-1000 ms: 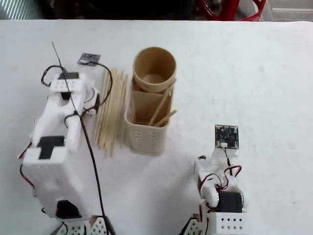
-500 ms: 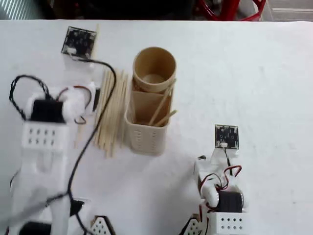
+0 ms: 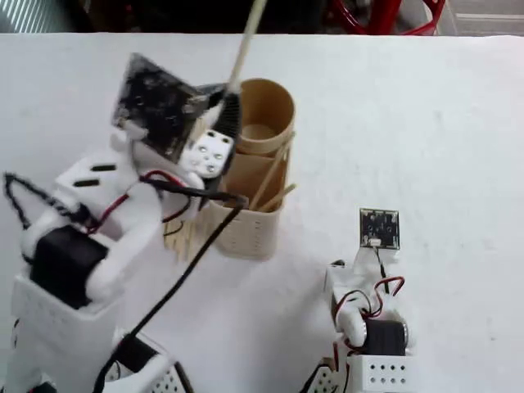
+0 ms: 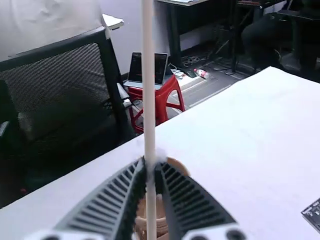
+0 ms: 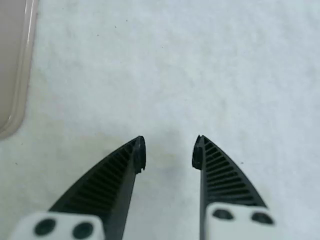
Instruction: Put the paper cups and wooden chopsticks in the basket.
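One chopstick is pinched in my left jaws just over the basket holding a cup, so I should steer its lower end into the compartment beside the cup before letting go, while my right jaws rest part-open over the surface

The left arm is white and blocky, with a black motor; a thick black cable and thin red wires run along it; the right arm is white too, with a dark square board and tiny holes in its base; its fingers are black, pointy and ribbed, on white blocks with round holes.
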`<state>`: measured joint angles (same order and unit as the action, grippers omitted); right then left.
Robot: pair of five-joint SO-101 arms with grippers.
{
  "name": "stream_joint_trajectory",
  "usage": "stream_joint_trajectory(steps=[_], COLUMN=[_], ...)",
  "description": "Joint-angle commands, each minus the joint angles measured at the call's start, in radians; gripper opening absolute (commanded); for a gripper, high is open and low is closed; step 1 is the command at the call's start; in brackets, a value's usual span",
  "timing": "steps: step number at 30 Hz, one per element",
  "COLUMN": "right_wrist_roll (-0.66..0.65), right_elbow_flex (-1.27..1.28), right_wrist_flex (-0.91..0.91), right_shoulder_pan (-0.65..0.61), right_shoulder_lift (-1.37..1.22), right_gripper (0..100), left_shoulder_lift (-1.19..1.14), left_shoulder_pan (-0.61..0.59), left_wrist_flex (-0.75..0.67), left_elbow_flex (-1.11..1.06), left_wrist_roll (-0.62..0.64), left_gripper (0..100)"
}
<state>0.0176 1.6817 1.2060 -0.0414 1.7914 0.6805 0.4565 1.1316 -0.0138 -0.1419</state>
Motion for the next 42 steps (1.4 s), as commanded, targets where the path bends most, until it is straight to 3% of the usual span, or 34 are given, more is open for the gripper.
stream_joint_trajectory(steps=[1,6,14,19,30,33,36,40,42], right_wrist_roll=[-0.008,-0.008,-0.008,-0.008,-0.008,-0.008,-0.008,-0.008,-0.008], right_elbow_flex=[0.009,0.009,0.009,0.009,0.009,0.009,0.009,0.009,0.009], right_wrist_flex=[0.007,0.007,0.007,0.007,0.007,0.007,0.007,0.007,0.007], right_shoulder_pan=[-0.002,-0.002,-0.002,-0.002,-0.002,-0.002,-0.002,-0.004,-0.004], right_shoulder_lift=[0.007,0.007,0.007,0.007,0.007,0.007,0.007,0.007,0.007], right_gripper=[15.9,15.9,15.9,15.9,15.9,15.9,15.9,15.9,15.9], left_shoulder_lift=[-0.038,-0.081,-0.082,-0.087,-0.081,-0.081,-0.081,-0.090,-0.091], left_shoulder_pan=[0.053,0.131,0.117,0.114,0.101,-0.010,-0.245,-0.621,-0.731], left_wrist_flex=[-0.037,-0.038,-0.018,-0.018,0.012,0.040,0.061,0.049,-0.017], left_elbow_flex=[0.043,0.043,0.043,0.043,0.043,0.046,0.044,-0.091,-0.242], left_wrist_roll=[-0.008,-0.121,-0.127,-0.121,-0.129,-0.124,-0.089,0.222,0.315], left_gripper=[2,2,2,9,9,9,9,10,10])
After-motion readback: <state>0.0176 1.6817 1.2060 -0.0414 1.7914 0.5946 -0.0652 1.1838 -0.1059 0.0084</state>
